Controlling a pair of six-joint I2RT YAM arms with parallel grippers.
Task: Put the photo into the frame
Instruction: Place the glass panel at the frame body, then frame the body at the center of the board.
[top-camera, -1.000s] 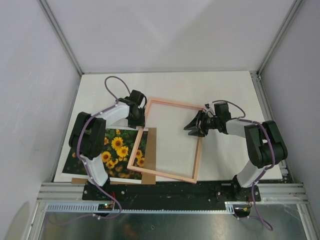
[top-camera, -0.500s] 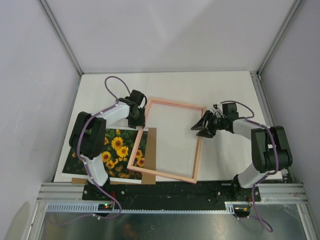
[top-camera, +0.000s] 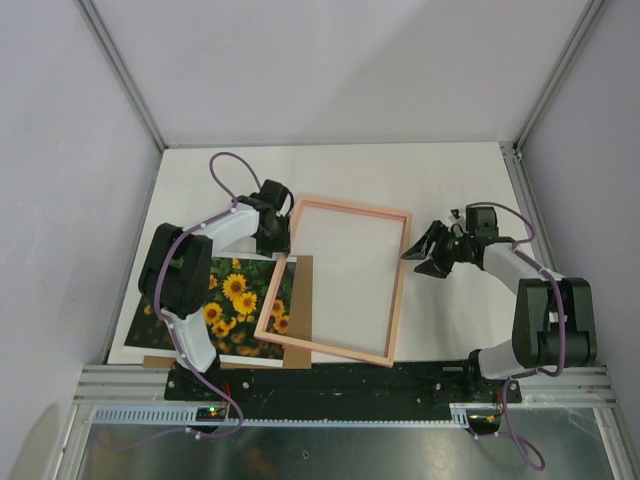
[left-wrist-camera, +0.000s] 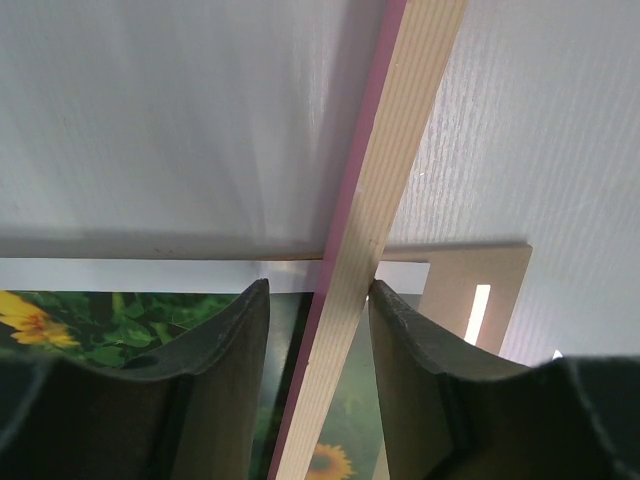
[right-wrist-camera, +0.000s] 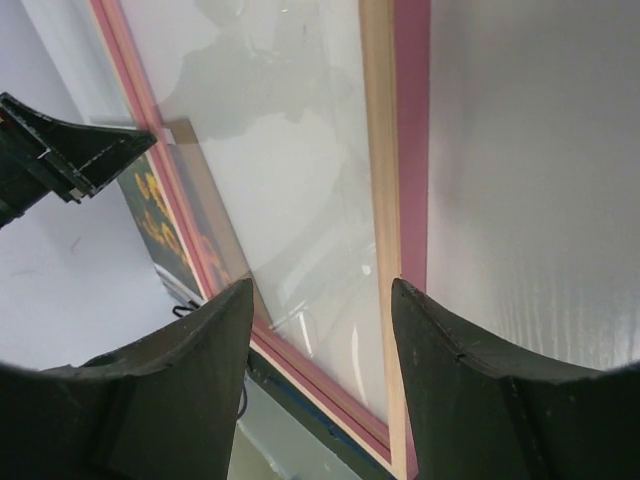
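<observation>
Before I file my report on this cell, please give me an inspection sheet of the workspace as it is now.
Surface: white tabletop, flat.
Job's things: thin pink-and-wood rectangular frame lies partly over the sunflower photo print; photo not yet inside.
Clutter: plain brown backing board under the photo.
Grippers: left gripper astride the frame's left rail, grip unclear; right gripper open, at the frame's right rail.
Cables: purple cables along both arms.
Surroundings: pale enclosure walls; metal rails at near edge.

White links and black joints on left arm (top-camera: 222, 230) and right arm (top-camera: 503, 263) alike (purple cables (top-camera: 225, 165) looped alongside)
</observation>
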